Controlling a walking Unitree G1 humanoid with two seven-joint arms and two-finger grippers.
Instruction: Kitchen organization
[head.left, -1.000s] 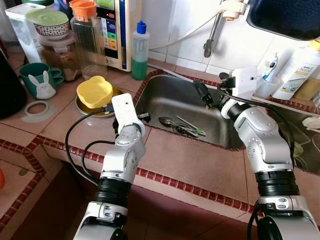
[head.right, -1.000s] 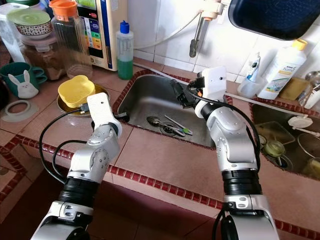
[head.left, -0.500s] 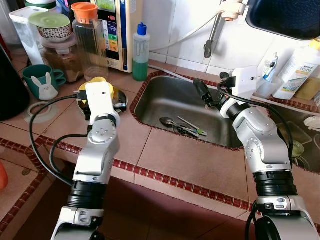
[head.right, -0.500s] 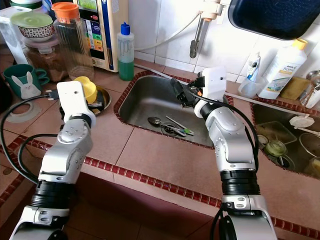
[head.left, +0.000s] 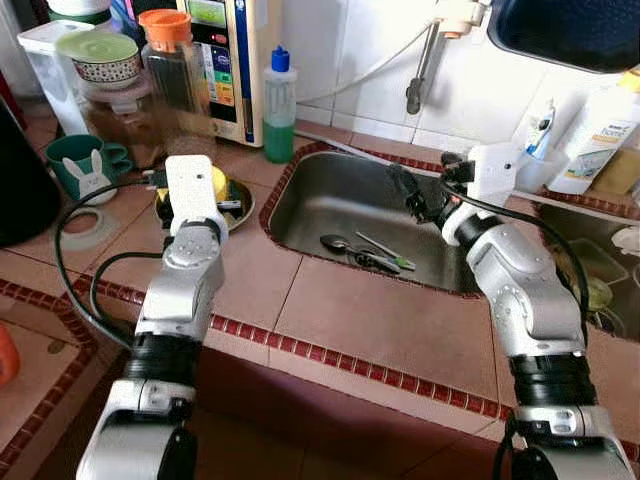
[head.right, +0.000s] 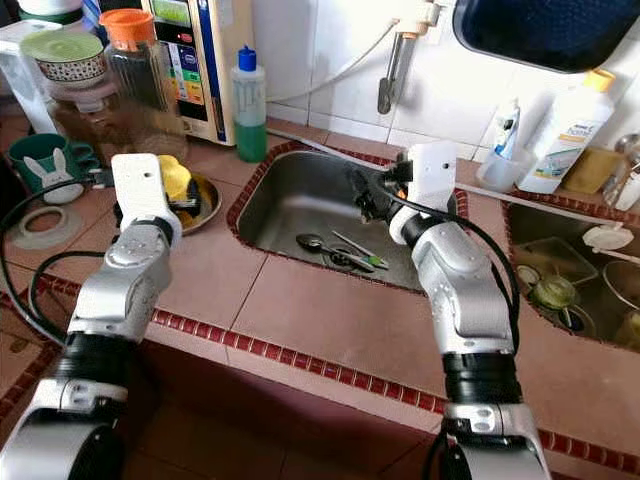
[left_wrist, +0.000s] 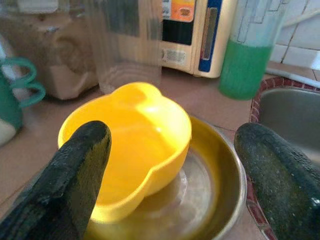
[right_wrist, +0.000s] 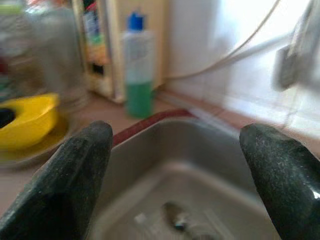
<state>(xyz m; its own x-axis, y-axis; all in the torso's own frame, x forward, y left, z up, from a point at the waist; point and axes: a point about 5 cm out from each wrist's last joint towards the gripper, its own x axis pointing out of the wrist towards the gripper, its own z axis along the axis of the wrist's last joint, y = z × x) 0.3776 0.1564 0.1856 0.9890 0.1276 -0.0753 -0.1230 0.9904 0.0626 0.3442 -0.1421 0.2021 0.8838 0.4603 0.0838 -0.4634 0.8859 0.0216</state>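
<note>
A yellow bowl (left_wrist: 130, 130) sits in a shallow metal plate (left_wrist: 215, 190) on the tiled counter left of the steel sink (head.left: 330, 195). My left gripper (left_wrist: 175, 145) is open just in front of the bowl, one finger on each side of it and not touching. My right gripper (head.right: 362, 195) hangs open over the sink's back right part, holding nothing. A spoon (head.left: 335, 242) and a green-handled utensil (head.left: 388, 259) lie on the sink bottom near the drain.
A green soap bottle (head.left: 279, 105), an orange-lidded jar (head.left: 170, 70), a microwave and a green bunny mug (head.left: 85, 165) crowd the counter behind the bowl. A faucet (head.left: 425, 60) hangs over the sink. A second basin (head.right: 560, 285) with dishes lies at the right.
My left arm has swung left from the sink's edge to the yellow bowl. The right gripper stays over the sink, shifted slightly.
</note>
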